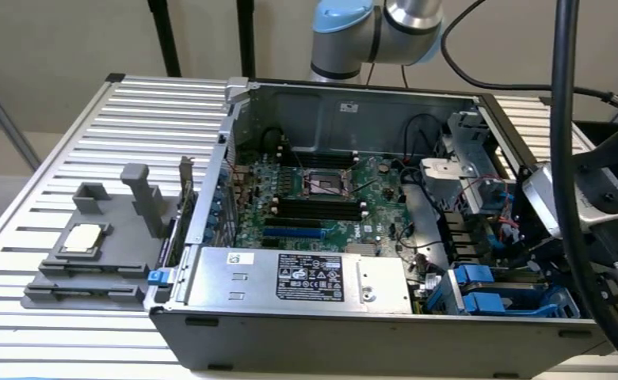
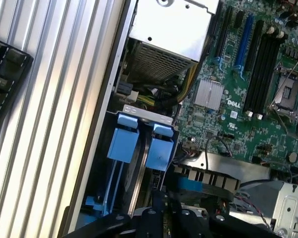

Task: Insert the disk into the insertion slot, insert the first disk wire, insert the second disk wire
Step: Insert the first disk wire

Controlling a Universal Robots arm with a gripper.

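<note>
Exterior, surroundings: open computer case (image 1: 341, 332) on ribbed metal table (image 1: 108, 158); grey fixture block (image 1: 97, 253) at exterior view's left.
Exterior, obstruction: black cables (image 1: 565, 119) hanging before arm (image 1: 605, 174), above insertion slot (image 1: 489, 293) in case's near corner, exterior view's right.
Exterior, writing: power-supply box (image 1: 309, 277) label, unreadable.
Wrist, gripper (image 2: 159, 210): closed tight, just beside slot's blue tabs (image 2: 139, 144); anything gripped hard to make out.
Wrist, writing: "DELL" on motherboard (image 2: 223, 124).

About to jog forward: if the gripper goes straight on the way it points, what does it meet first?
Most likely the open-topped grey metal drive cage with bright blue plastic tabs, just ahead of the shut gripper. Depth is unclear; the small blue plug beside it may come first.
</note>
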